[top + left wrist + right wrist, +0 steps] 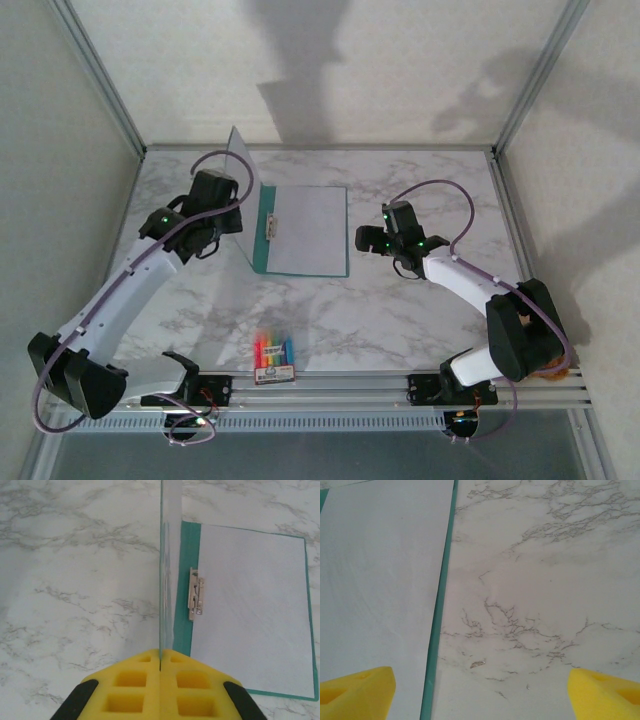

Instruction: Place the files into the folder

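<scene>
Overhead, the left arm is stretching forward from the near left corner, and the left gripper [236, 208] is pinching the front cover [243, 160] of the teal folder [262, 238], holding it nearly upright off the spine. The right arm is bending in from the near right, with the right gripper [362, 238] hanging just beside the folder's right edge. A white file [308, 228] is lying on the flat back panel, mid-way across the marble table [400, 310]. A crayon box [274, 357] is sitting well apart by the front rail [350, 385]. Pale walls [400, 60] are enclosing the table.

Closer in, the left wrist's yellow fingers [130, 690] are pressing together on the cover [161, 555], which is showing edge-on. Right of it, a metal clip [196, 594] is sitting on the teal spine strip [187, 555].

Finally, the right wrist's fingers [355, 692] are standing wide apart and gripping nothing, one over the sheet [380, 580] and one over bare marble.
</scene>
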